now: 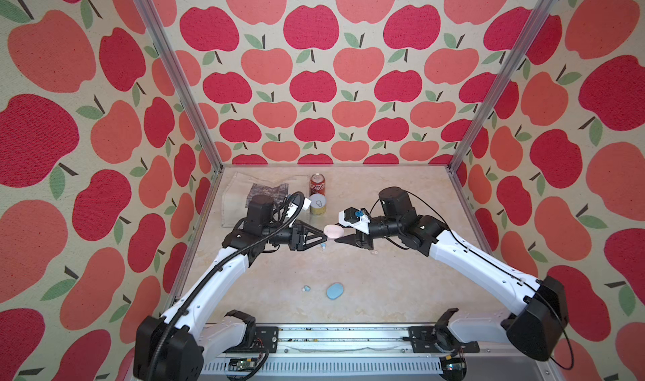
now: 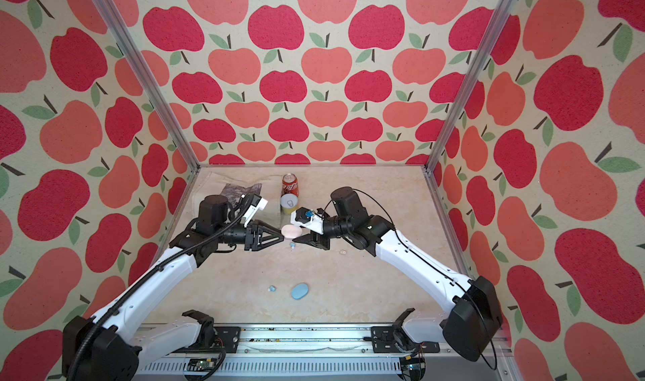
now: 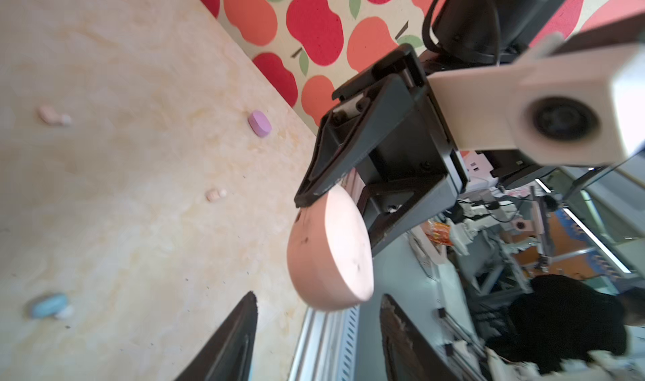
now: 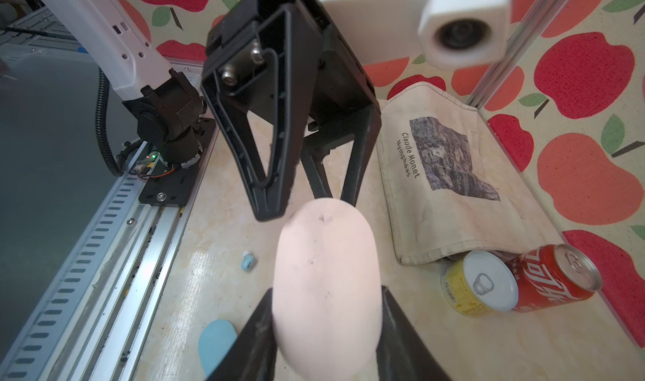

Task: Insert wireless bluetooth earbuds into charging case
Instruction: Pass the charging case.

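Observation:
A pink charging case (image 1: pixel 333 231) (image 2: pixel 291 231) hangs above the table between the two arms. My right gripper (image 1: pixel 338 233) (image 4: pixel 326 290) is shut on one end of it, with the pink charging case (image 4: pixel 324 285) filling the gap between its jaws. My left gripper (image 1: pixel 325 237) (image 3: pixel 317 296) is open at the free end of the pink charging case (image 3: pixel 330 253), with nothing between its jaws. A blue earbud (image 1: pixel 323 245) (image 4: pixel 248 260) lies below the case. One pink earbud (image 1: pixel 374 252) (image 3: pixel 215 194) lies under the right arm and another pink earbud (image 3: pixel 54 116) is nearby.
A blue case (image 1: pixel 335 290) (image 4: pixel 216 344) and a second blue earbud (image 1: pixel 306 288) lie toward the front. A purple case (image 3: pixel 260 123) sits near the side wall. A red can (image 1: pixel 317 184), a yellow tin (image 1: pixel 318 205) and a cloth bag (image 1: pixel 237 201) stand at the back.

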Robot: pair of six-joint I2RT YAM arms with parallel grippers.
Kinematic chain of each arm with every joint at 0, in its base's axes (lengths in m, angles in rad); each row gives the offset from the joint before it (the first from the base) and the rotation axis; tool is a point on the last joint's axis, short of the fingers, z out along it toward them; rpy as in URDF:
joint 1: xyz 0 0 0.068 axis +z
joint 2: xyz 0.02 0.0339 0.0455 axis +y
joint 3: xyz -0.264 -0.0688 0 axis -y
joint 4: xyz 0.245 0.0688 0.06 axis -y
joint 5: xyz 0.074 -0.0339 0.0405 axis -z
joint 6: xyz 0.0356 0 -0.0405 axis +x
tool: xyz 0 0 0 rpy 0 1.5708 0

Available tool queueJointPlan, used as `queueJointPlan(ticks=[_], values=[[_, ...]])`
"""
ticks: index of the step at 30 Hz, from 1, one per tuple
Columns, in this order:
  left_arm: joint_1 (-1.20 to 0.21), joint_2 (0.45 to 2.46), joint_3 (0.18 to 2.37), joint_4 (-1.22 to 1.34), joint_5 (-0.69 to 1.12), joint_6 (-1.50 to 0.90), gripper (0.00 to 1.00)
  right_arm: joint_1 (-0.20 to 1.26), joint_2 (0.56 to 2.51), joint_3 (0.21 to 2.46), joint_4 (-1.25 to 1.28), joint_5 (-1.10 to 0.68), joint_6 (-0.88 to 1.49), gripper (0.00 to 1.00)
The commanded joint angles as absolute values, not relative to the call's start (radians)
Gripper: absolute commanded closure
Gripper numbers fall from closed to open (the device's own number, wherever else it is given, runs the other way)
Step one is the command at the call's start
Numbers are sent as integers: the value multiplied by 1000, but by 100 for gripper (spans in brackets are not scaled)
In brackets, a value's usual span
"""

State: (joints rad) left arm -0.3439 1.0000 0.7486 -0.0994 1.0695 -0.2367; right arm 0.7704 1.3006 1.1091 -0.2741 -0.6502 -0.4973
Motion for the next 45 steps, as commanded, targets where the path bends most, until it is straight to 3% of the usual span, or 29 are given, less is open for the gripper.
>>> queueJointPlan(ticks=[1,7,11,26,32,45], values=[[-362,853,612,254,867,-88,37,748,1257,1149,-319,-759,-397,79],[-452,817,670,49,800,197,39,746,1262,1197,-391,-856,-369,78],[-497,838,714,39,783,254,40,748,1266,1210,-433,-878,-381,78],[-580,933,806,-24,845,275,44,756,1273,1221,-451,-867,-401,76],[-581,949,816,-23,854,272,58,759,1276,1218,-444,-867,-400,76],[-584,947,807,15,857,216,50,767,1285,1211,-439,-862,-392,76]])
